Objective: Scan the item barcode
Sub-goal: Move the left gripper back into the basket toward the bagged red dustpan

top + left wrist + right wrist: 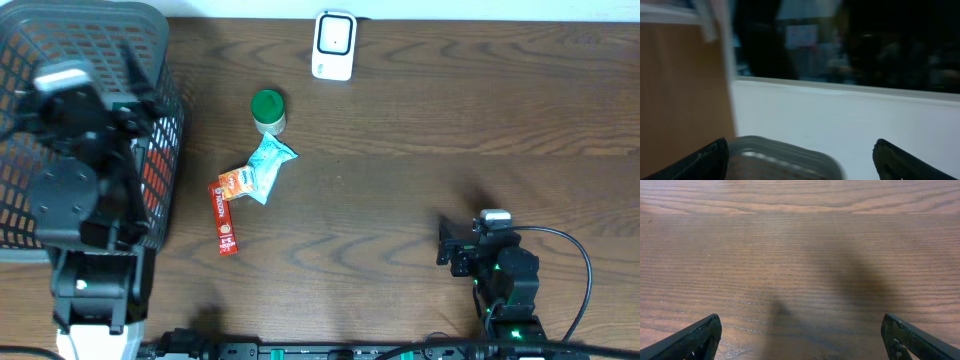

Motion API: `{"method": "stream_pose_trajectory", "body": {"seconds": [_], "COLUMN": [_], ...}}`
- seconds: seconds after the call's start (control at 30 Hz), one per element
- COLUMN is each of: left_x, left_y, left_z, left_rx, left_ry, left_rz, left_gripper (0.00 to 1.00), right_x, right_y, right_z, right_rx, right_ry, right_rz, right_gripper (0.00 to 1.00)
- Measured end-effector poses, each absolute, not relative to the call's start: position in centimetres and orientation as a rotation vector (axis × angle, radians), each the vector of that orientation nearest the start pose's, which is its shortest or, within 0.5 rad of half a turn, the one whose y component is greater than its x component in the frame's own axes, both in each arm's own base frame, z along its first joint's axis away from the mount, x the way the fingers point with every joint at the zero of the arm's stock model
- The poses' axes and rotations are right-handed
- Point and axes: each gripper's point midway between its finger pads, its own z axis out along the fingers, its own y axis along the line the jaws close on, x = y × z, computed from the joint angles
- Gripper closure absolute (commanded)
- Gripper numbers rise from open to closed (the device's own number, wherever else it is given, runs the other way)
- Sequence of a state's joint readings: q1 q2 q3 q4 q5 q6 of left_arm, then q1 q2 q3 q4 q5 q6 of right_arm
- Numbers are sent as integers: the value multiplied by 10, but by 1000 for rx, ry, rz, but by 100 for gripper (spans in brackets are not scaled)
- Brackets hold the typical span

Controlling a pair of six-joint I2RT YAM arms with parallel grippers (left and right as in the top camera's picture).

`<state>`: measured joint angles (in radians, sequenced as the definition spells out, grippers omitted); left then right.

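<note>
Red stick packet point(224, 215) lies flat, long axis twelve to six, blue packet point(266, 166) just beside at one o'clock; left gripper point(800, 152) and right gripper point(800, 325) gape empty

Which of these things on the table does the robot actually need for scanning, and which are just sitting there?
Likely for the job: white scanner, green-lidded jar, blue packet, red stick packet.
Just sitting there: grey plastic basket, wooden table.
</note>
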<state>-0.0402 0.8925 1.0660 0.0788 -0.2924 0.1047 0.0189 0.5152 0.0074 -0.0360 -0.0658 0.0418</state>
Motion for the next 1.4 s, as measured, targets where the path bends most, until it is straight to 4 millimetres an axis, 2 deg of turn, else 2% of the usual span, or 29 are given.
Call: {"method": "stream_pose_trajectory", "body": {"seconds": [0.13, 0.27, 0.43, 0.6, 0.77, 0.9, 1.03, 1.17, 1.4], "left_x": [322, 330, 350, 373, 387, 380, 370, 357, 333], "left_y": [78, 119, 157, 180, 185, 183, 174, 154, 141], "left_z": [477, 452, 393, 324, 256, 214, 196, 179, 164], "left_rx": [-237, -314, -371, -399, -408, -452, -470, -451, -539], "left_ry": [1356, 1450, 1645, 1860, 2066, 2210, 2297, 2405, 2503], "left_rz": [371, 487, 576, 608, 599, 569, 512, 391, 291], "left_gripper": [8, 8, 8, 8, 8, 8, 8, 8, 8], "right_x": [243, 243, 243, 243, 242, 242, 242, 242, 242], "right_y": [16, 16, 15, 15, 15, 15, 15, 15, 15], "right_z": [50, 50, 49, 49, 47, 47, 47, 47, 47], "right_rx": [-15, -14, -13, -13, -7, -4, -4, -4, -1], "right_ry": [2115, 2115, 2118, 2121, 2127, 2127, 2128, 2128, 2127], "right_rz": [105, 103, 103, 103, 106, 107, 108, 108, 109], "right_gripper": [1, 1, 1, 1, 1, 1, 1, 1, 1]}}
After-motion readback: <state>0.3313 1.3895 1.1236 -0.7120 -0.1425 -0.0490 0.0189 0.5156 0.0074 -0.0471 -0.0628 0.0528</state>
